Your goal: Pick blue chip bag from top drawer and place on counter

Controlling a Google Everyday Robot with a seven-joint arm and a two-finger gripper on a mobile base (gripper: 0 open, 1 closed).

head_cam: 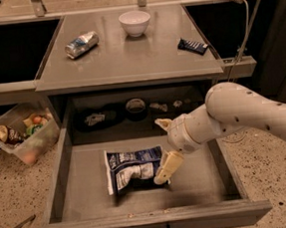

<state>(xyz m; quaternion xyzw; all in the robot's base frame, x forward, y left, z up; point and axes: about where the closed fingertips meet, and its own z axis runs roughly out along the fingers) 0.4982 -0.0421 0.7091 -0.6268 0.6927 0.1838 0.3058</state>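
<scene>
The blue chip bag [129, 170] lies flat in the middle of the open top drawer [142, 220], dark blue foil with white patches. My gripper [163, 146] hangs inside the drawer at the bag's right edge, its white arm reaching in from the right. The fingers are spread: one cream fingertip [164, 171] rests at the bag's right side, the other [162, 123] points toward the drawer's back. Nothing is held. The grey counter [128, 62] sits above and behind the drawer.
On the counter are a silver-blue can [82, 44], a white bowl [135, 22] and a dark blue bar wrapper [193, 45]. Small dark items lie in the shelf behind the drawer [135, 106]. A clear bin of food [20, 134] stands on the floor at left.
</scene>
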